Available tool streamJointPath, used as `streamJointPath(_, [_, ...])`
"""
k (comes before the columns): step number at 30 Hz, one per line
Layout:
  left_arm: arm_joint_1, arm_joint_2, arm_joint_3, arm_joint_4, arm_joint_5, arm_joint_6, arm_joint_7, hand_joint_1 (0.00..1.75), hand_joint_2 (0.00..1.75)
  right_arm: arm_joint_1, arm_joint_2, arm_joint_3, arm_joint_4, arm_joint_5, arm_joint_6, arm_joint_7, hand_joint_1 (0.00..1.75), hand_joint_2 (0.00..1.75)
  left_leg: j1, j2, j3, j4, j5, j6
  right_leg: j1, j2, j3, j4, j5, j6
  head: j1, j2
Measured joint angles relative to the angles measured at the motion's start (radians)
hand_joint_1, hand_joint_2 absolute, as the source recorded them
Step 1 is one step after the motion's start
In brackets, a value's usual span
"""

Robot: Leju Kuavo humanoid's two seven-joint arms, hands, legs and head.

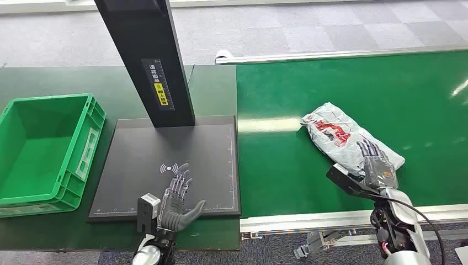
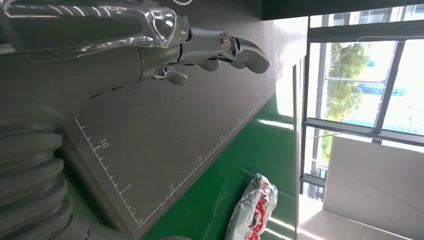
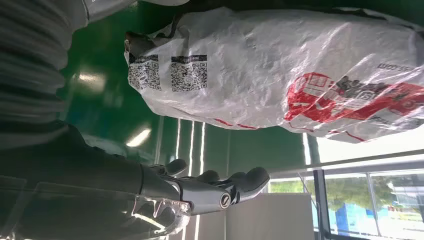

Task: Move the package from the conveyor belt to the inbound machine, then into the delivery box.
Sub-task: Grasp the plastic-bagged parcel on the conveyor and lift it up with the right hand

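1. Green conveyor belt (image 1: 342, 99), right of the dark inbound machine (image 1: 165, 165).
2. Green delivery box (image 1: 47, 149), far left.
3. White package (image 1: 336, 132) lying on the belt.
4. Right hand (image 1: 378, 163) over the package's near end, fingers spread; contact apparently absent.
5. Left hand (image 1: 176, 201) above the machine plate, fingers apart, holding nothing.

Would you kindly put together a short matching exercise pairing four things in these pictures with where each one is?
Things:
1. package
2. left robot hand
3. green crate
4. right robot hand

Places:
A. over the dark scanner plate
B. beside the plate, on the side away from the belt
C. lying on the green conveyor belt
D. at the near end of the package

Pairs: 1-C, 2-A, 3-B, 4-D
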Motion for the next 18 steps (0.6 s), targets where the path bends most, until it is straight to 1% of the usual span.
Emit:
streamJointPath(7, [0.0,0.005,0.0,0.0,0.003,0.0,0.0,0.0,1.75,-0.041,-0.01,0.0,0.073,0.0,0.001,0.001,0.0,1.75,0.0,0.0,0.0,0.0,0.0,0.0,0.0,0.0,0.0,0.0,0.0,0.0,0.0,0.0])
streamJointPath(14, [0.0,0.006,0.0,0.0,0.003,0.001,0.0,0.0,1.75,-0.054,-0.012,0.0,0.109,0.002,0.003,0.003,0.0,1.75,0.0,0.0,0.0,0.0,0.0,0.0,0.0,0.0,0.0,0.0,0.0,0.0,0.0,0.0])
streamJointPath(18, [0.0,0.006,0.0,0.0,0.006,0.002,0.0,0.0,1.75,-0.085,-0.019,0.001,0.15,0.007,0.032,0.019,0.0,1.75,0.0,0.0,0.0,0.0,0.0,0.0,0.0,0.0,0.0,0.0,0.0,0.0,0.0,0.0])
